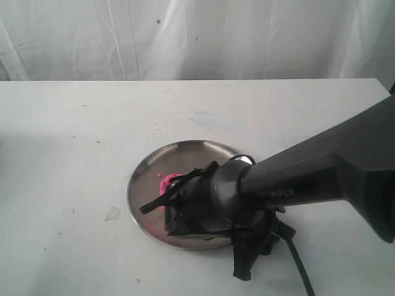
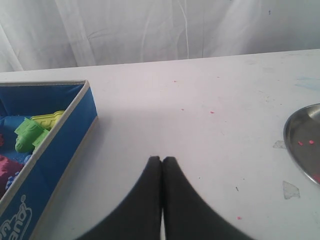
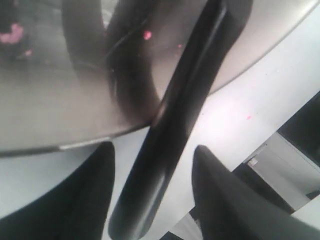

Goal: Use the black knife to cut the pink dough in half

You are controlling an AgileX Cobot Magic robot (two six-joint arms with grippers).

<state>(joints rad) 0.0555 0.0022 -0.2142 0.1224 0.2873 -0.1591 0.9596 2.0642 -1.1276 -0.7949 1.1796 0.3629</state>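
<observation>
The pink dough (image 1: 168,184) lies on the round steel plate (image 1: 143,179), and my right arm covers most of it. The black knife (image 3: 175,125) rests with its handle across the plate's rim (image 3: 45,115) and its end over the table. My right gripper (image 3: 153,146) is open astride that handle, with a gap showing on either side of it. In the exterior view the right gripper (image 1: 244,266) points down at the plate's near edge. My left gripper (image 2: 162,159) is shut on nothing above bare table, away from the plate (image 2: 300,145).
A blue box (image 2: 55,150) holding green and purple moulds stands beside the left gripper. Pink crumbs (image 3: 12,34) dot the plate and the white table (image 1: 74,135). A white curtain hangs behind the table. The table's edge and dark floor show in the right wrist view.
</observation>
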